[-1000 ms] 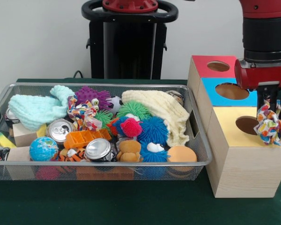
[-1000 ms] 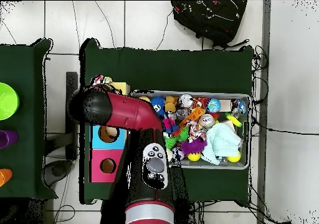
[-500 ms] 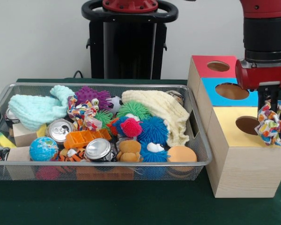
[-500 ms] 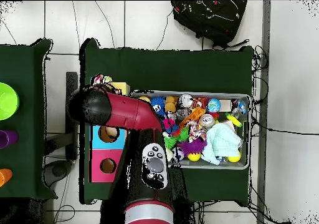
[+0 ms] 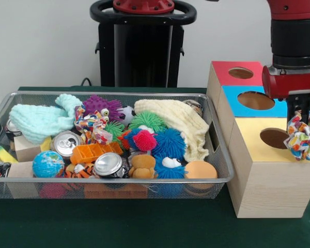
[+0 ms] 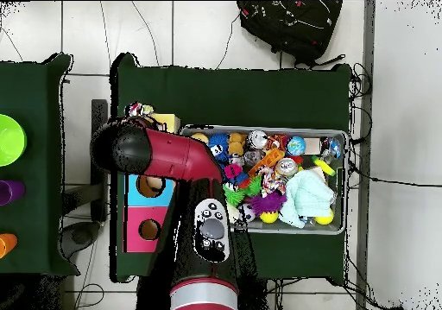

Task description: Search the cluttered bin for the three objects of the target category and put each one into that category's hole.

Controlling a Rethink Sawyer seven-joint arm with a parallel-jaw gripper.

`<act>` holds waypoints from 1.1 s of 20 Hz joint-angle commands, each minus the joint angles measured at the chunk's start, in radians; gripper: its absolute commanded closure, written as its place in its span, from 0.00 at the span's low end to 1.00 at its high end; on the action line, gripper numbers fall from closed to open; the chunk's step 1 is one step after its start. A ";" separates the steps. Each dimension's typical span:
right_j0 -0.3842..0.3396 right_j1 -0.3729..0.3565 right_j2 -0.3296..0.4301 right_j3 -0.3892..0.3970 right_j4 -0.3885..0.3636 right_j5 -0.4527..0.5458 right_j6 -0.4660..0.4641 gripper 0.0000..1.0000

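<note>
On the dark green counter (image 5: 144, 227), my pincer (image 5: 299, 118) is clamped on a multicoloured fabric knot toy (image 5: 301, 140), which hangs just past the yellow box's hole (image 5: 274, 138), at its outer edge. Well off to my other side sits the cluttered wire bin (image 5: 20, 188).

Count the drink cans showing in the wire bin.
2. One silver can lies toward the bin's left part beside the orange tray; another can sits by the front wall next to the brown plush toy. More may be buried under the clutter.
</note>
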 commanded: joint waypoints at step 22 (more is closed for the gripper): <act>0.016 0.055 0.049 0.123 0.096 0.143 0.260 1.00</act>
